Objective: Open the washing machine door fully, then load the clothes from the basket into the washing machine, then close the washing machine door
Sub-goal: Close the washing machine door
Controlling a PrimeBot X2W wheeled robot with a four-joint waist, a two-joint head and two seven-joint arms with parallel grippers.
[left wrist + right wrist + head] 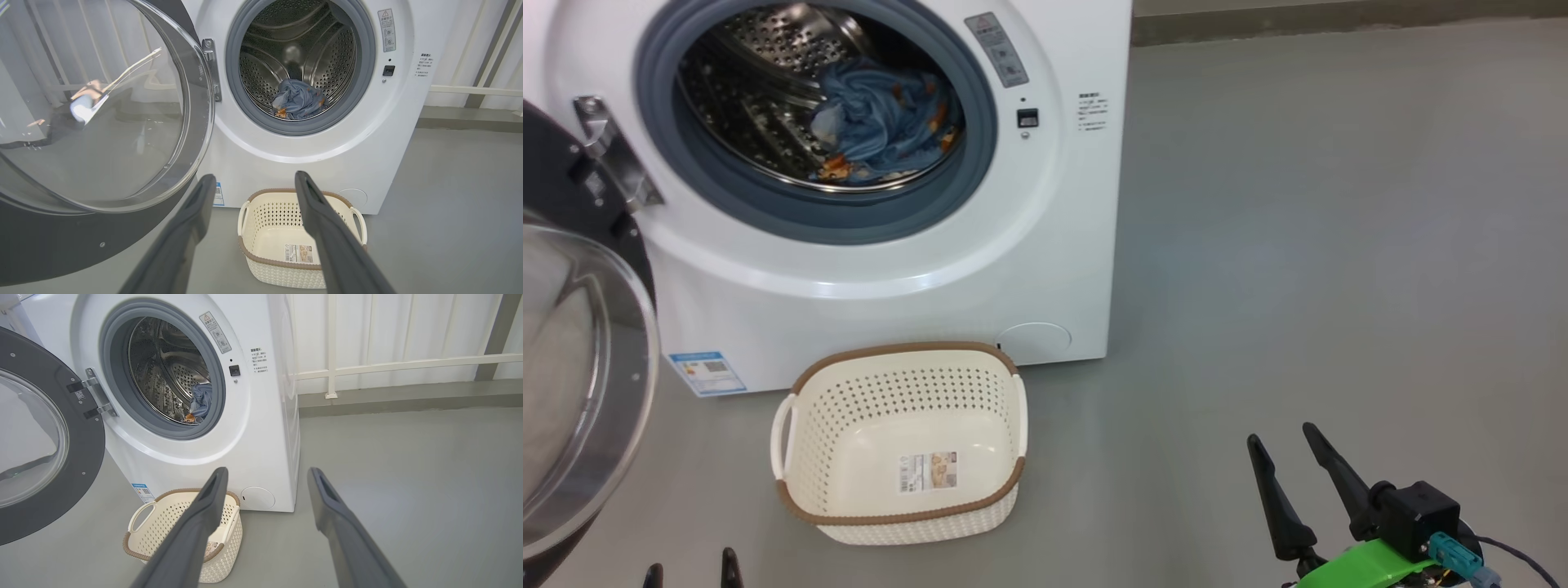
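The white washing machine (1045,269) stands with its door (580,367) swung wide open to the left. Light blue clothes (882,122) with orange prints lie inside the steel drum, also seen as clothes (297,104) in the left wrist view. The cream basket (903,445) sits on the floor before the machine with just a label inside. My right gripper (1290,445) is open at the lower right, holding nothing. My left gripper (690,572) shows its two fingertips at the bottom edge; the left wrist view shows the left gripper (255,181) open and empty, above the basket (300,241).
Grey floor (1339,245) stretches to the right of the machine. A white railing (408,363) and a low kerb run along the back wall. The open door (94,122) takes up the space left of the machine.
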